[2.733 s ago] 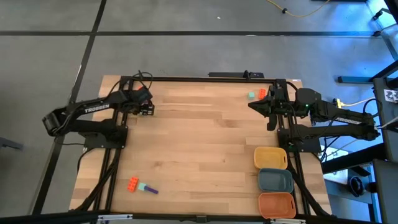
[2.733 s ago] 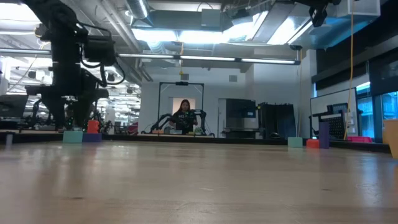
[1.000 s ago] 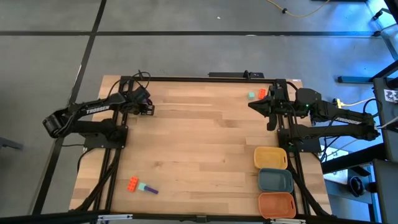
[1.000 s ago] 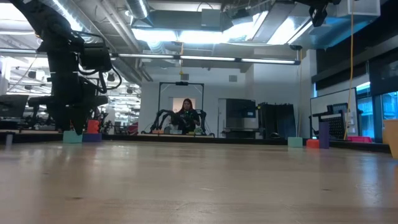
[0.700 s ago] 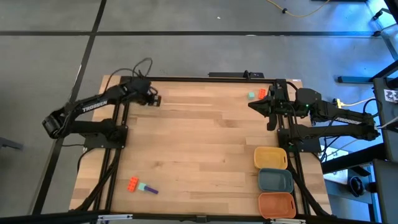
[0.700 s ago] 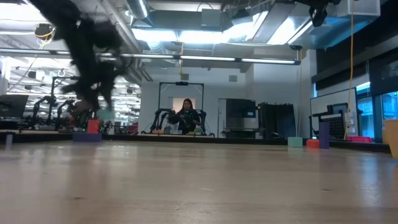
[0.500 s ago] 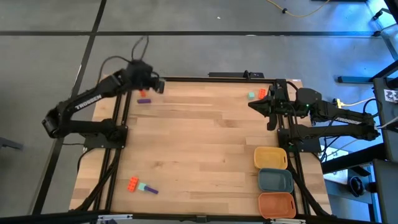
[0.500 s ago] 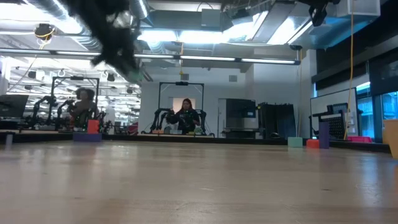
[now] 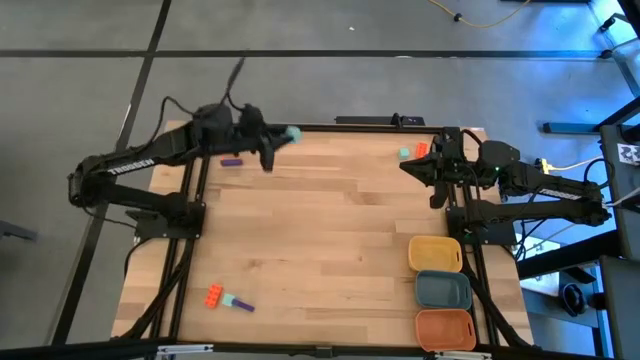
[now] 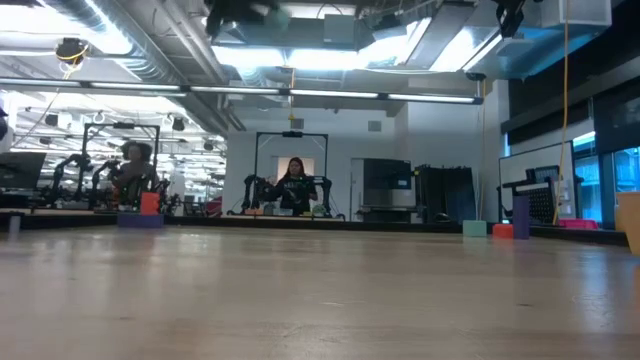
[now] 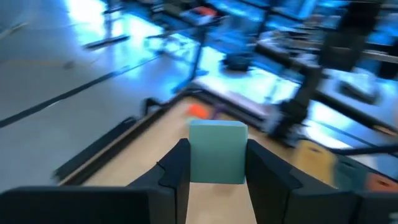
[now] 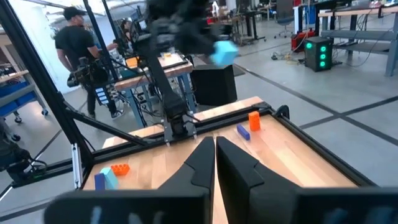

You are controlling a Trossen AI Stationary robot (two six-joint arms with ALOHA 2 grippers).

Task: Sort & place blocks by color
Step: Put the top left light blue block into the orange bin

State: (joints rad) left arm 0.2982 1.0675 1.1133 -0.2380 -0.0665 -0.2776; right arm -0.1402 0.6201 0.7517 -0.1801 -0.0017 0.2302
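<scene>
At the upper left of the bench (image 9: 330, 230), the left tool (image 9: 285, 135) has lifted clear, clamping a teal-green block (image 11: 217, 152), so the carry toward the trays (image 9: 442, 288) looks begun; the right tool (image 12: 214, 149), fingers together, waits upper right.

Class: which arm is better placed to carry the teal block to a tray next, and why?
Left, probably. The left gripper is shut on the teal block; the right gripper is shut and empty, though nearer the trays.
</scene>
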